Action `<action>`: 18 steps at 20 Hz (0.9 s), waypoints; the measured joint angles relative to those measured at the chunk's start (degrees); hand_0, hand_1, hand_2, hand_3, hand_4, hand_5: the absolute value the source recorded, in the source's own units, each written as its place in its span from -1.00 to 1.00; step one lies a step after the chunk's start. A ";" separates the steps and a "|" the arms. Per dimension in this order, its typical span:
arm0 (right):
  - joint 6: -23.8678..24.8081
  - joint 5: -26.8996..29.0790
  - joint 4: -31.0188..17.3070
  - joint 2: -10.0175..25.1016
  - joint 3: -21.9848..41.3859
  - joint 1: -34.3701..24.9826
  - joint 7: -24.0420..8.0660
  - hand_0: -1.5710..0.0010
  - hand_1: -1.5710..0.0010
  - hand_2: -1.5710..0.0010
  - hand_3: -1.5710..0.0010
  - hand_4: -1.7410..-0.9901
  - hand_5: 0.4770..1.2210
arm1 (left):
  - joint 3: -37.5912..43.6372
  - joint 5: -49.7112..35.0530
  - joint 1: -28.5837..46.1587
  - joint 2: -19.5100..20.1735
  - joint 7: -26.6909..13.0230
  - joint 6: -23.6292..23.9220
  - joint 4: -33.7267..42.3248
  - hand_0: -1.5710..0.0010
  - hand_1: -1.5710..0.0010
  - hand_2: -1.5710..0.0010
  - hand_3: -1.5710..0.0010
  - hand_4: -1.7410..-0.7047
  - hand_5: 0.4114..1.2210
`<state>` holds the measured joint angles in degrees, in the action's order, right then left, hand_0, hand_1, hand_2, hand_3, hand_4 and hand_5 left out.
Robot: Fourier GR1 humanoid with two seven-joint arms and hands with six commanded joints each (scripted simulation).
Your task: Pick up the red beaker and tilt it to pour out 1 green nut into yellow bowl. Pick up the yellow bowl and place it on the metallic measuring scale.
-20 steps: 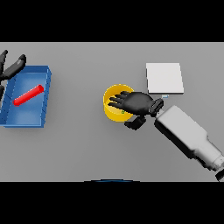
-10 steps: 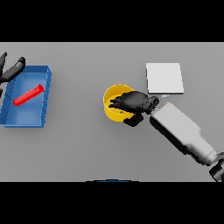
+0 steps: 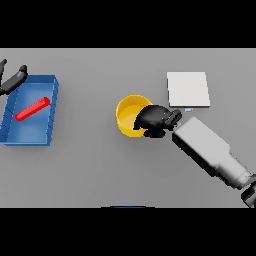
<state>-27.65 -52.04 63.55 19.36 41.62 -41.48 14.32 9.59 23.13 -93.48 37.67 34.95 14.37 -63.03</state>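
A yellow bowl (image 3: 128,115) stands on the grey table just right of the middle. My right hand (image 3: 156,119) is at the bowl's right rim with its fingers curled over the edge, gripping it. The metallic measuring scale (image 3: 188,89), a pale square plate, lies flat to the upper right of the bowl, a short gap away. A red beaker (image 3: 33,108) lies on its side inside a blue tray (image 3: 48,86) at the far left. My left hand (image 3: 13,79) rests at the tray's upper left corner with its fingers straight. No green nut shows.
The blue tray (image 3: 48,86) fills the left side of the table. My right forearm (image 3: 210,152) slants in from the lower right.
My right hand has moved a little to the left and its fingers have closed over the bowl's edge. The bowl has shifted slightly to the left and back, and my left hand has moved slightly; the beaker has stayed put.
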 measured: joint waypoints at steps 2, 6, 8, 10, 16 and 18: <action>0.60 -0.13 0.27 0.29 -0.21 0.09 -0.30 -0.89 -0.88 -0.65 -0.57 -0.91 0.94 | 0.35 1.13 -0.35 0.74 -0.01 0.18 -0.82 1.00 1.00 1.00 1.00 0.97 -0.30; 0.89 0.60 0.41 0.41 -1.31 -0.01 -0.61 -0.95 -0.95 -0.69 -0.68 -0.96 0.97 | 2.11 3.09 0.13 1.52 0.00 0.58 -1.31 1.00 1.00 1.00 1.00 0.98 -0.30; 0.41 1.23 1.34 1.29 -1.89 0.45 -0.36 -0.97 -0.97 -0.70 -0.69 -0.98 0.98 | 2.74 3.31 0.06 2.02 0.00 1.11 -1.70 1.00 1.00 1.00 1.00 0.97 -0.30; -1.10 2.29 3.68 2.18 -3.39 0.47 -1.65 -0.98 -0.98 -0.77 -0.63 -0.99 0.99 | 3.10 3.25 -0.08 2.20 0.00 1.53 -1.96 1.00 1.00 1.00 1.00 0.96 -0.30; -3.06 3.92 9.04 5.57 -7.44 -0.27 -4.30 -1.00 -0.99 -0.88 -0.49 -1.00 1.00 | 3.85 4.29 -0.68 2.41 -0.01 2.62 -3.07 1.00 1.00 1.00 1.00 0.98 -0.32; -3.36 4.05 11.02 6.12 -8.27 0.43 -5.71 -0.98 -1.00 -0.92 -0.48 -1.00 1.00 | 4.75 4.73 -0.09 2.55 0.00 3.17 -2.57 1.00 1.00 1.00 1.00 0.98 -0.32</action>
<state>-31.01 -47.99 74.57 25.48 33.35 -41.06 8.62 14.34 27.86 -93.58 40.22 34.95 17.54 -65.60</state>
